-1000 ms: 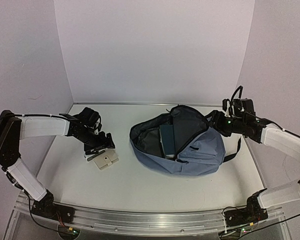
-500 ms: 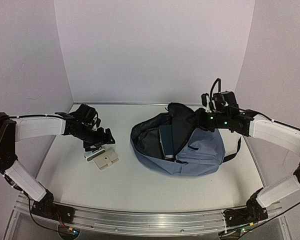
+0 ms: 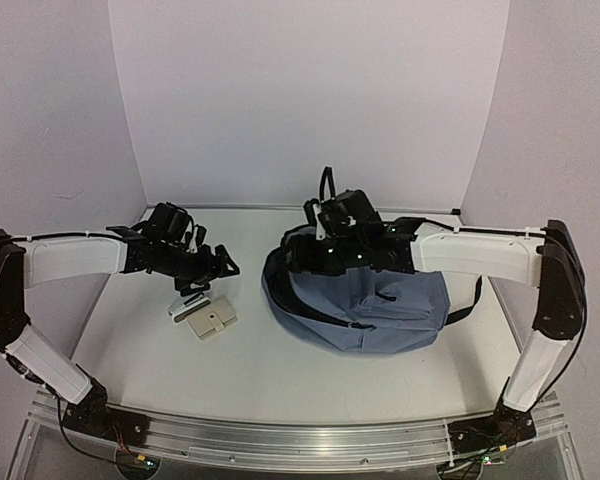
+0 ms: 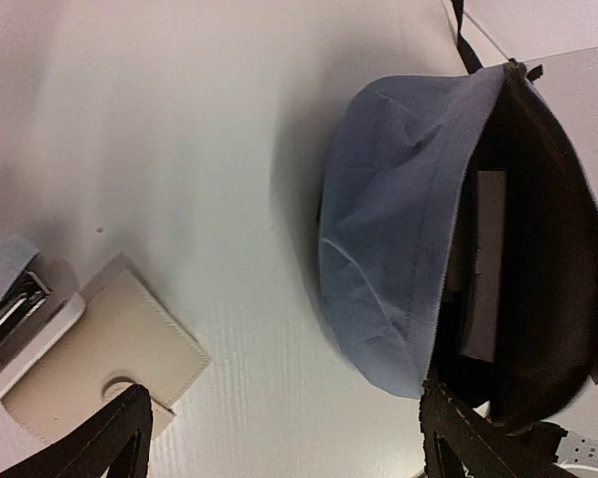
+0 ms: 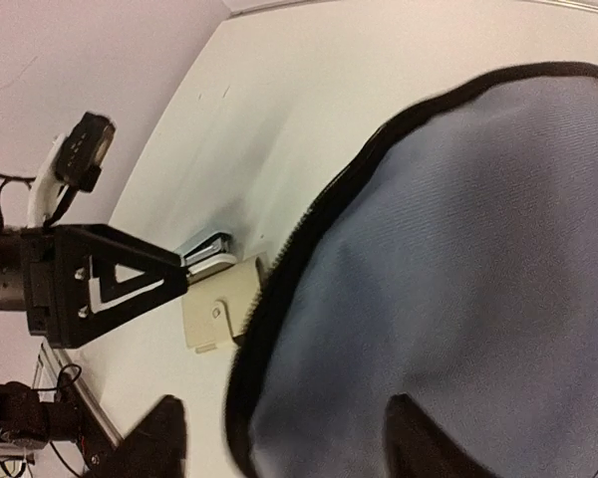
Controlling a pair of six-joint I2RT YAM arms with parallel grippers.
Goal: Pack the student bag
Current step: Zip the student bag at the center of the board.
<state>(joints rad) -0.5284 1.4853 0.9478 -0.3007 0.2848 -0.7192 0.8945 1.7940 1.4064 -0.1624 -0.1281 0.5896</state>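
I read the student bag (image 3: 380, 305) as lying on its side on the table (image 3: 280, 380), directly beneath the right gripper (image 5: 294, 443), which is positioned over the bag's upper end. In the right wrist view, that gripper's two fingers stand well apart. The grey-blue fabric and the black zipper edge (image 5: 279, 289) show in the space beyond them, and I see nothing pinched between the jaws. From the left gripper (image 4: 289, 443), the bag lies ahead and off to one side, well apart from the fingertips. From that side its mouth gapes, exposing the dark lining (image 4: 538, 249) and a flat grey object (image 4: 483, 269) standing inside; I cannot identify that object. A black strap (image 3: 470, 305) trails from the side of the bag farthest from the left gripper. The left gripper's jaws are spread wide and hold nothing, with bare table surface between the fingertips. A beige snap pouch (image 4: 100, 368) lies flat on the table just beside one left finger, below the gripper and not touching it. A stapler (image 4: 10, 299) lies against the pouch's far edge, on the side away from the bag. In the overhead view, both items sit just on the near side of the left gripper and are separated from the bag by open table.
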